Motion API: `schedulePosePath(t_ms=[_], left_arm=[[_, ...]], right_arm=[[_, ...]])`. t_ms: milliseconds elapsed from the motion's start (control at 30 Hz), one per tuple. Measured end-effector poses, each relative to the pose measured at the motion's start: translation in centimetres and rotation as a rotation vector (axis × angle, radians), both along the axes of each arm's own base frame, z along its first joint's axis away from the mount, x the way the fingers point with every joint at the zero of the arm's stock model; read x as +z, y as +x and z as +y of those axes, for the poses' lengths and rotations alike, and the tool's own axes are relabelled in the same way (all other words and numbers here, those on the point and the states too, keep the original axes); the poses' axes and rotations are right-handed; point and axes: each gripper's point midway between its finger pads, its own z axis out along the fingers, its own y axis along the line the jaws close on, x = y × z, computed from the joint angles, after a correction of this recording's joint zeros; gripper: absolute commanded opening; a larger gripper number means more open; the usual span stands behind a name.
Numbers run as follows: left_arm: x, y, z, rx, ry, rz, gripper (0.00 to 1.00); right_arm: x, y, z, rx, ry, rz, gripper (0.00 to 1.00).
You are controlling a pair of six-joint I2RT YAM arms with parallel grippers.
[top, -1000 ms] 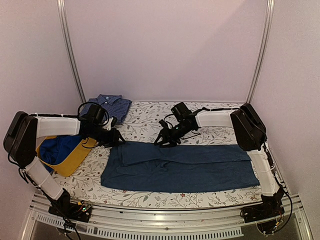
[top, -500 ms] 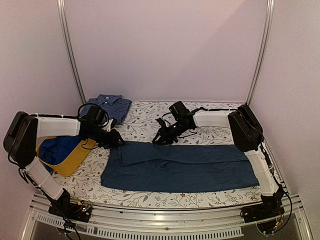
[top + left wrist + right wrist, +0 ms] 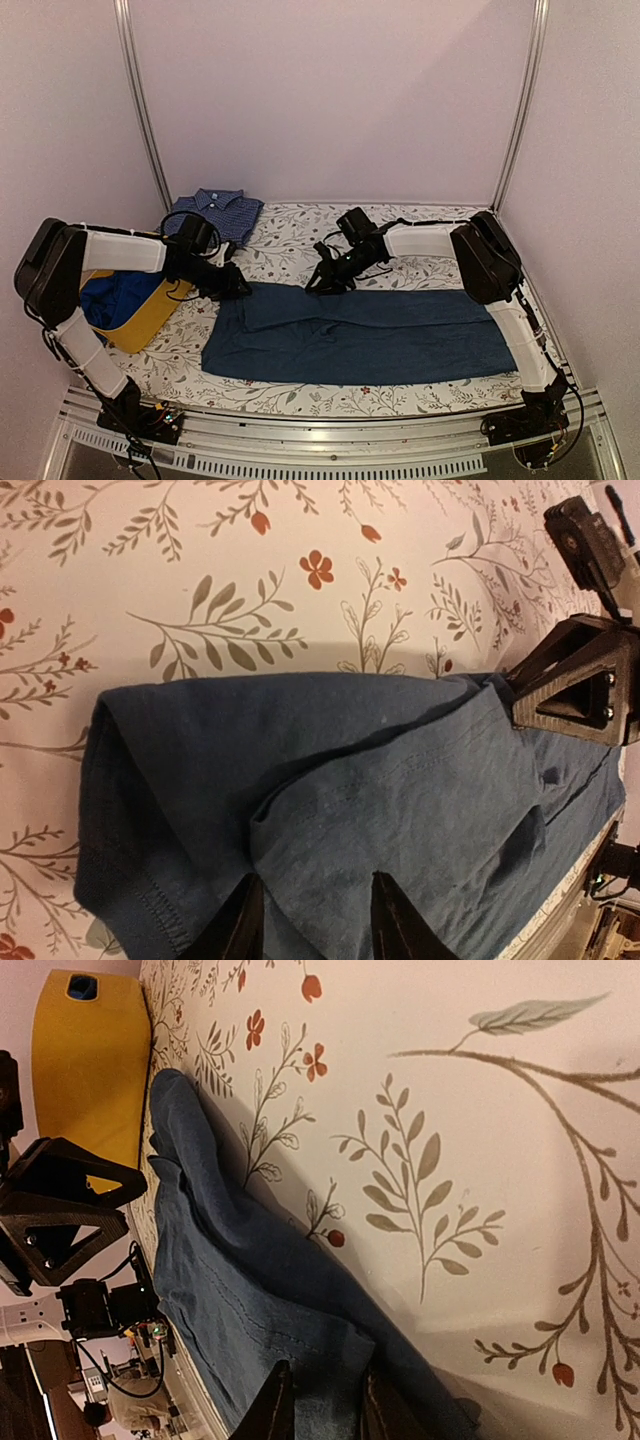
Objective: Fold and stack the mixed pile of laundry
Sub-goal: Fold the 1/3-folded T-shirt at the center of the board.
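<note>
Navy-teal garment (image 3: 360, 335) lies flat, its far edge not yet pinched by left gripper (image 3: 310, 925) and right gripper (image 3: 318, 1405).

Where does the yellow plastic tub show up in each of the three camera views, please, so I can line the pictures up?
Top external: the yellow tub sits at the left, partly under the left arm, beside the dark blue garment.
Left wrist: not in view.
Right wrist: it fills the top left corner.
Shared landmark: the dark blue garment, which spreads over the lower half of the left wrist view and lies at lower left in the right wrist view.
</note>
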Motion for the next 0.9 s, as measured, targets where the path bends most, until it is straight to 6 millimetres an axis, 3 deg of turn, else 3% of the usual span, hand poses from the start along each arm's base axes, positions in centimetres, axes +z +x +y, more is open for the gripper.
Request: schedulePosePath(t_ms=[100, 233, 500, 633, 833, 900], left_arm=[[-0.5, 0.0, -0.1, -0.003, 0.0, 0.009, 0.36], [-1.3, 0.5, -0.1, -0.001, 0.016, 0.023, 0.37], [-1.5, 1.8, -0.1, 0.01, 0.038, 0.011, 0.35], [-1.6, 2.1, -0.1, 0.006, 0.042, 0.008, 0.27], [-1.6, 2.0, -0.2, -0.007, 0.041, 0.004, 0.03], [-1.5, 2.0, -0.2, -0.011, 0.04, 0.002, 0.0]], right_arm=[[0.0, 0.0, 0.0, -0.001, -0.001, -0.001, 0.17], [0.0, 0.1, 0.0, -0.001, 0.0, -0.002, 0.23], [0.1, 0.3, 0.1, -0.007, -0.001, -0.008, 0.24], [0.1, 0.6, 0.4, -0.006, 0.005, -0.015, 0.19], [0.0, 0.9, 0.6, -0.002, 0.01, -0.025, 0.02], [0.0, 0.9, 0.6, -0.004, 0.01, -0.022, 0.0]])
